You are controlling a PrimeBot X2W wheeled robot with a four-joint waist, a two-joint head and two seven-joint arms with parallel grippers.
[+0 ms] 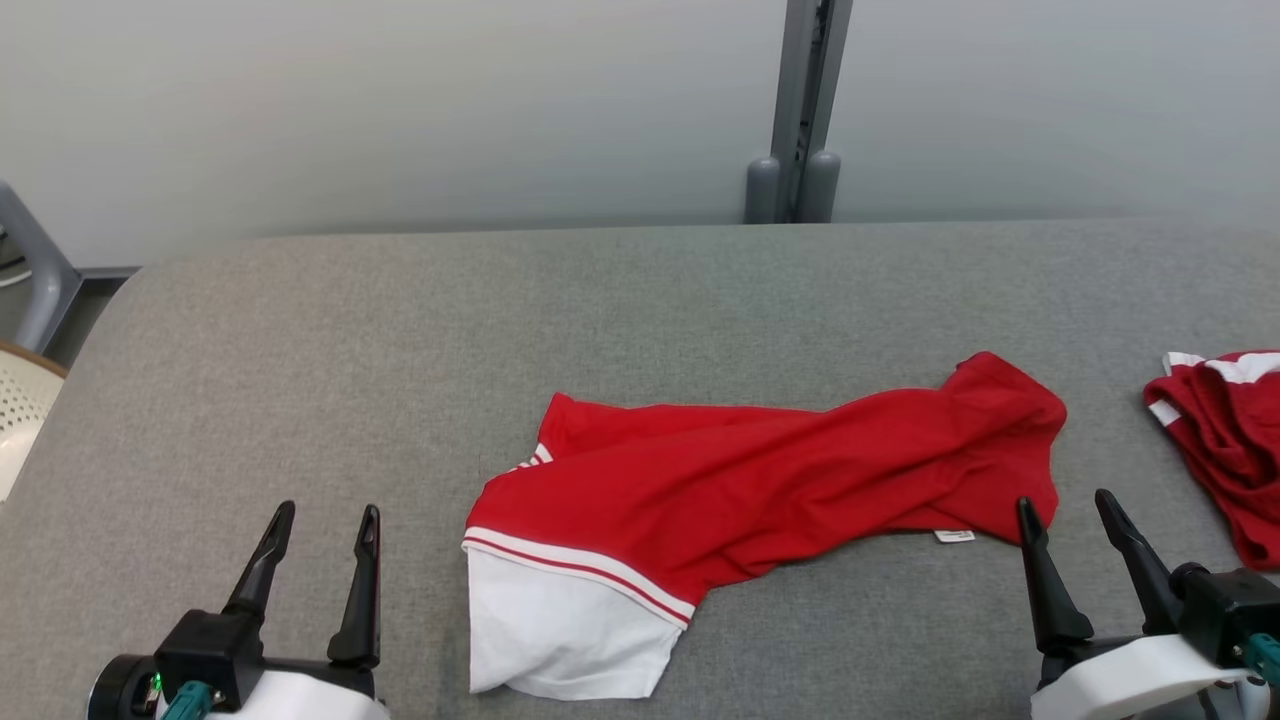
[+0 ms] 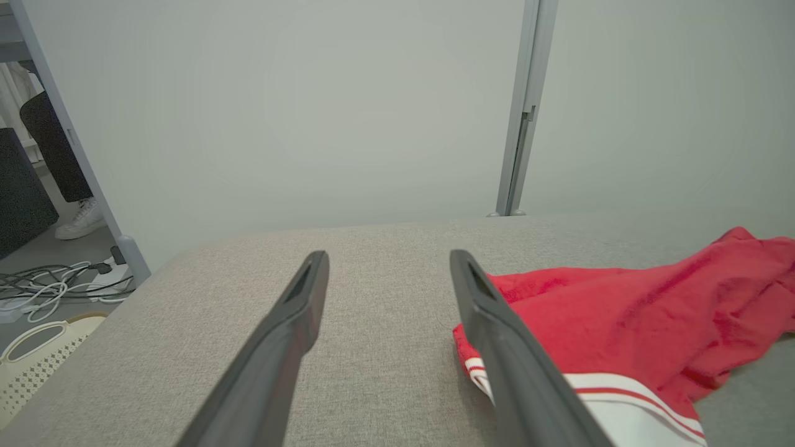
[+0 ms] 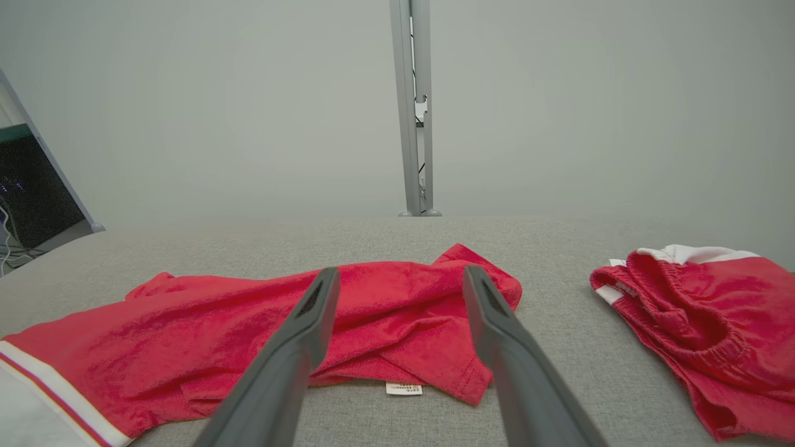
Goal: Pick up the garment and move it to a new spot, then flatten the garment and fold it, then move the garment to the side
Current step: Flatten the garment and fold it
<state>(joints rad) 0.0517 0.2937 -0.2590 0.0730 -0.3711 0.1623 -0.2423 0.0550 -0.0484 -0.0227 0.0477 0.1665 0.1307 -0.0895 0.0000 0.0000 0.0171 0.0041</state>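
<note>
While left fingers [image 1: 263, 555] and right fingers [image 1: 1042, 570] stand spread and empty, garment [image 1: 760, 480] lies crumpled on surface [image 1: 640, 300] between them, long axis pair to pair, one end just beside right fingers, the nearer.

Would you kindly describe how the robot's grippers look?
The left gripper and right gripper each have two long, tapering dark grey fingers on a black block and white wrist shell, with a teal connector; a green light marks the left.

A small white label [image 3: 404, 388] at the hem of the red garment [image 3: 248, 335] carries print too small to read.
</note>
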